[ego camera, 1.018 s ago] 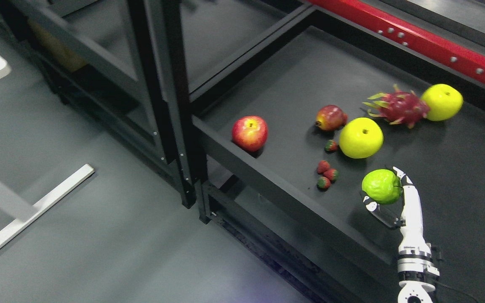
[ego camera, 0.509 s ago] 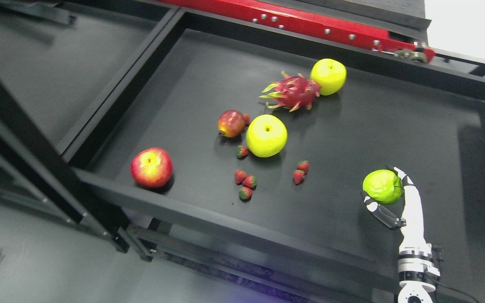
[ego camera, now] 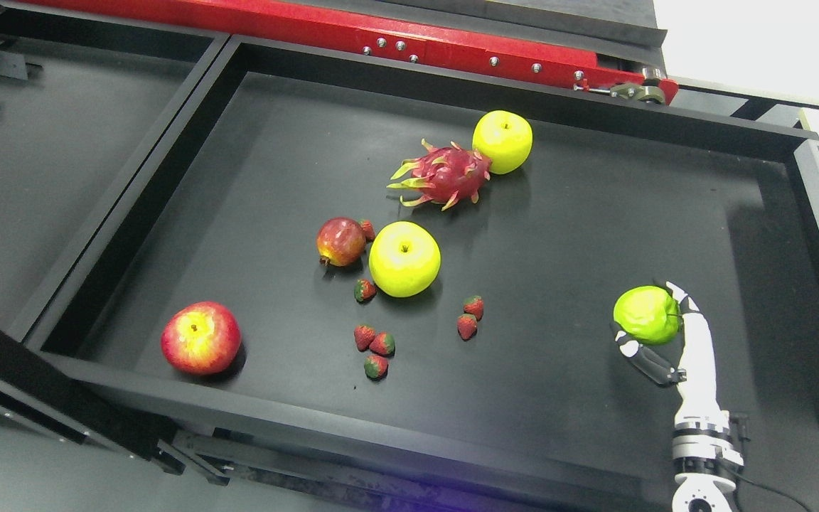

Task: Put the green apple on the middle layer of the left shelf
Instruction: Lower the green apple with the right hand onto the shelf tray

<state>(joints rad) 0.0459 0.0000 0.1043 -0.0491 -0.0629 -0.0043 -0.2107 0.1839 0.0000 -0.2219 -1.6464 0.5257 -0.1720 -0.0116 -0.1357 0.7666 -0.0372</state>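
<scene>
Green apple (ego camera: 645, 315) sits in the lower right of the frame, held off the dark tray floor by the right hand (ego camera: 655, 334). White fingers (ego camera: 687, 313) wrap its right side, a dark-tipped thumb hooks under its lower left. Grasp reads as closed on the fruit. Left arm not in view.

Tray (ego camera: 594, 235) fills most of the frame, black, raised rim. Other fruit lies well apart to the left: red apple (ego camera: 200, 337) at lower left near the front rim, two yellow apples, one mid-frame (ego camera: 404, 258) and one at upper centre (ego camera: 502, 141), dragon fruit (ego camera: 443, 174) touching the upper one, pomegranate (ego camera: 340, 241) just beside the middle one, strawberries (ego camera: 374, 345) scattered between.

Judgement: step in hand is the placing on the left shelf. To do it well, keep the grip firm but unchanged; the apple is round and smooth, likely to roll out through the open top. Lower it onto the clear space of this shelf layer, away from the loose fruit. The shelf's middle layer cannot be identified with certainty from here.
</scene>
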